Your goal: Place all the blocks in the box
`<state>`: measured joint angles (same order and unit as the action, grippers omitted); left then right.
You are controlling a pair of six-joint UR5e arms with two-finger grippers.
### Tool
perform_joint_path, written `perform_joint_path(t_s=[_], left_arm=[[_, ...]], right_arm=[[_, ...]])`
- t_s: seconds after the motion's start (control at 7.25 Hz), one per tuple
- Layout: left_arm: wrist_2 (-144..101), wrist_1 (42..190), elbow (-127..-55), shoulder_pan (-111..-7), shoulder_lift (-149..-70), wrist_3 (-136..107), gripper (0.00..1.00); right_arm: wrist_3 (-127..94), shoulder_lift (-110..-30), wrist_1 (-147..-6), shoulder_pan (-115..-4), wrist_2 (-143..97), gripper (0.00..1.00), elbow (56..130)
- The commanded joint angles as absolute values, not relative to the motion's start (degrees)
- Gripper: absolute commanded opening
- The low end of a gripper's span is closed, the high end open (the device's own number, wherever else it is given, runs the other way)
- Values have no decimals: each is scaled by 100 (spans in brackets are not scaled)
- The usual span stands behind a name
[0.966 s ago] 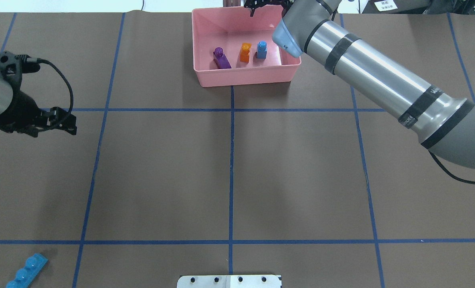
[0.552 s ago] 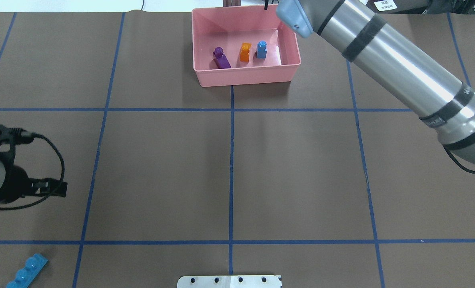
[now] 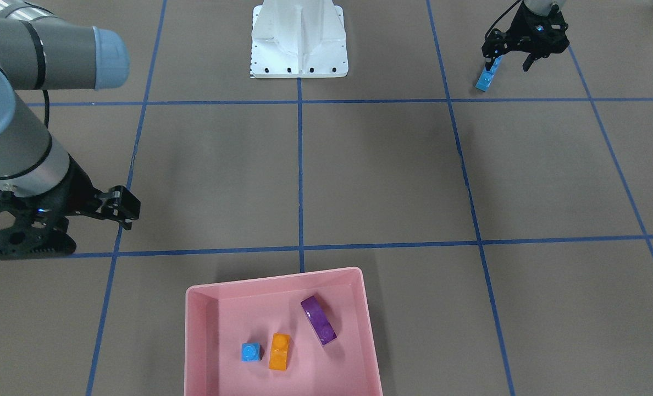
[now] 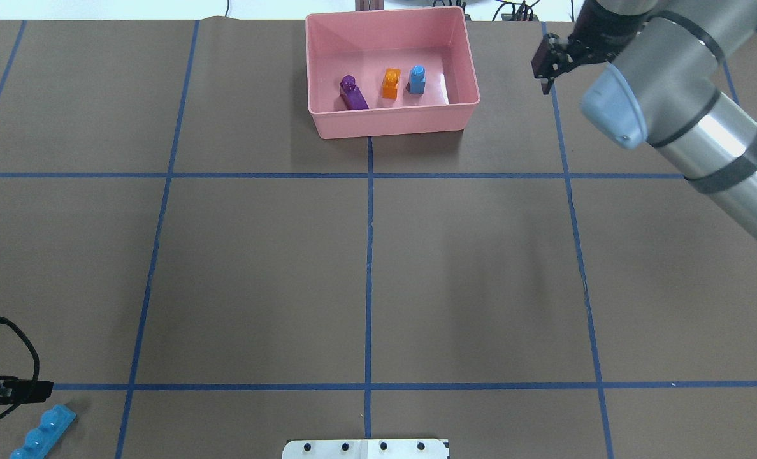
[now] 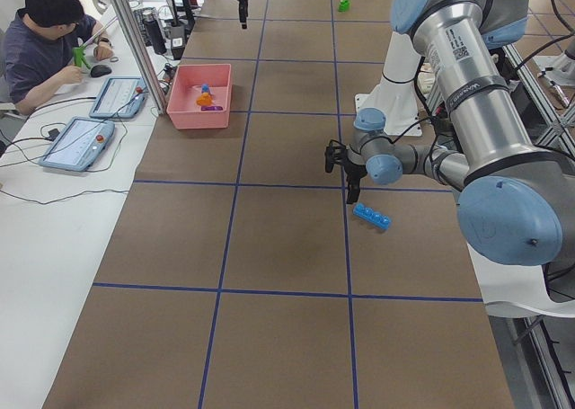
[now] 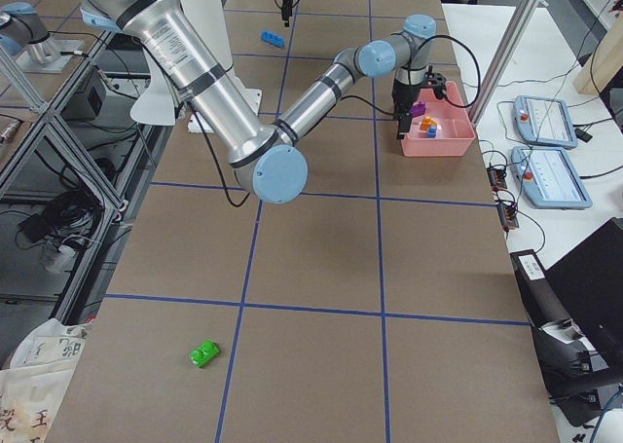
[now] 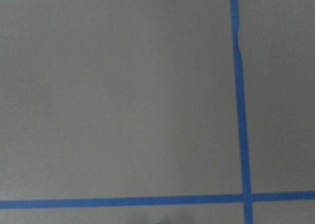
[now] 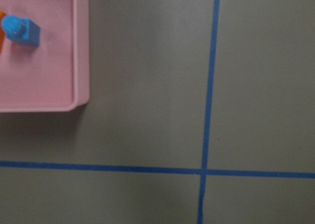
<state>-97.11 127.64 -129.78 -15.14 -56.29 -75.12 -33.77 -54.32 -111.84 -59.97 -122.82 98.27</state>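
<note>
Brown paper (image 7: 123,96), blue tape lines (image 7: 240,111) crossing at lower rt.

The brown table (image 4: 257,268) holds a pink box (image 4: 391,124) by its far edge, a long blue block (image 4: 42,432) by the robot's edge, and a green block (image 6: 204,353) near the right end.

Seen from overhead, the box (image 4: 391,124) is sitting midway along the far edge of the table (image 4: 257,255). In it the left brick (image 4: 353,95), middle brick (image 4: 389,84) and right brick (image 4: 417,80) are standing in a row. The long brick (image 4: 42,432) is lying at the near left corner, with the left gripper (image 3: 509,65) hanging just beside it. The fifth brick (image 6: 204,352) is lying well apart, toward the table's right end.
</note>
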Motion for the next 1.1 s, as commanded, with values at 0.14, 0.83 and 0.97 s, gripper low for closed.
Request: perform_joint_path(t_s=[0.14, 0.83, 0.97], left_arm=[[-8754, 13412, -12490, -281, -5528, -8253, 100], [-8763, 13412, -12252, -27, -5669, -8262, 100], [-8806, 13412, -12243, -18, -5686, -8262, 100]], right_arm=[[-2805, -6808, -11786, -6056, -12226, 99, 10992], [-1927, -7891, -11795, -6292, -12217, 99, 11364], [-1699, -8101, -11786, -6380, -12199, 99, 11416]])
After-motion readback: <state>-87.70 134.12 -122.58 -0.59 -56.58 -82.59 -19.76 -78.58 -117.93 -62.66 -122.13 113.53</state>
